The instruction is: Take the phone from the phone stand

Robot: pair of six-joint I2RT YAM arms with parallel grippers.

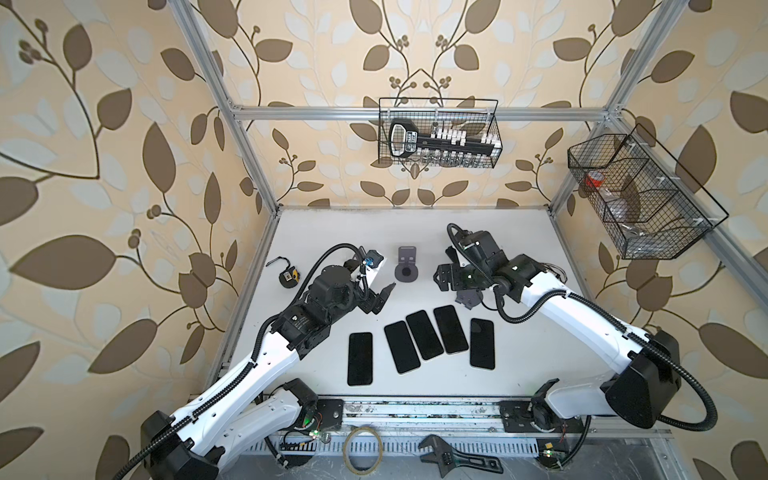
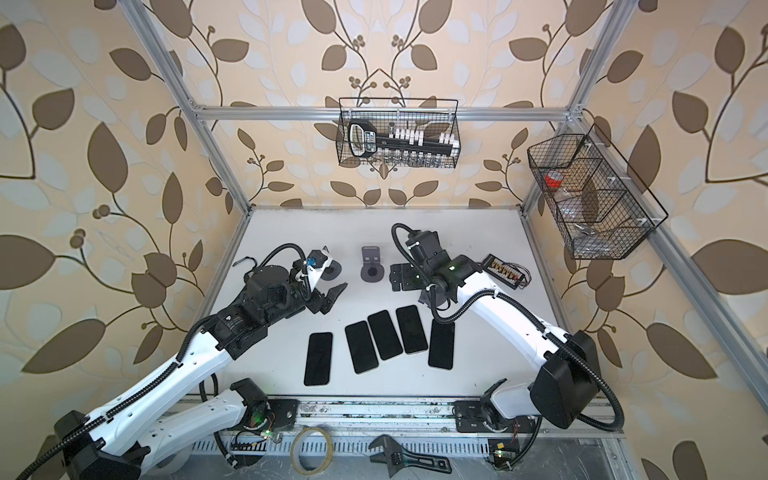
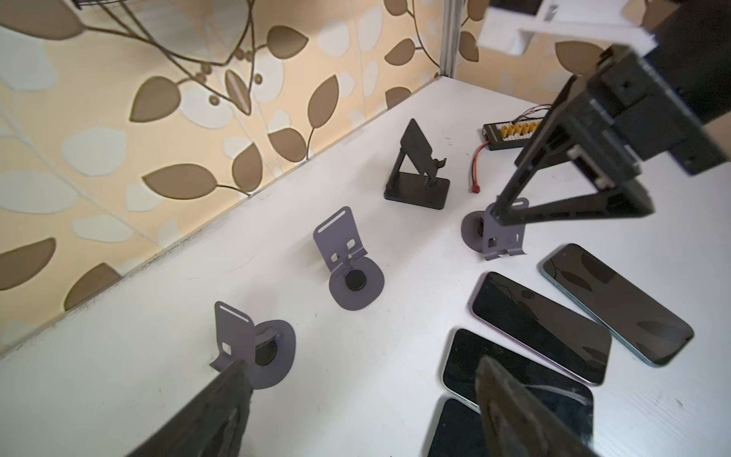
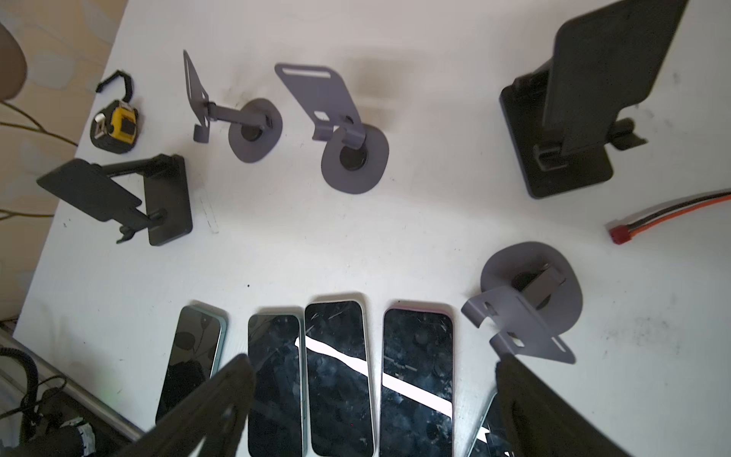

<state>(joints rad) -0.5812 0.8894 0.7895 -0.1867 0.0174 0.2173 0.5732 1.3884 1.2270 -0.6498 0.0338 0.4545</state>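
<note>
Several dark phones (image 1: 424, 335) (image 4: 338, 376) lie flat, screens up, in a row on the white table (image 1: 519, 257). Every phone stand that shows is bare: grey ones (image 1: 406, 266) (image 3: 348, 253) (image 4: 328, 103) and black ones (image 3: 419, 166) (image 4: 585, 79). My left gripper (image 1: 382, 297) (image 3: 360, 366) hangs open and holds nothing, between the row of stands and the phones. Above the phones' far ends, my right gripper (image 2: 399, 276) (image 4: 372, 362) is wide open and holds nothing, with a grey stand (image 4: 514, 316) beside one finger.
A yellow tape measure (image 1: 287, 277) lies at the table's left. A black connector board (image 2: 505, 270) with wires sits at the back right. Wire baskets (image 1: 438, 133) (image 1: 640, 195) hang on the walls. A wrench (image 1: 453, 455) and a tape roll (image 1: 365, 449) lie on the front rail.
</note>
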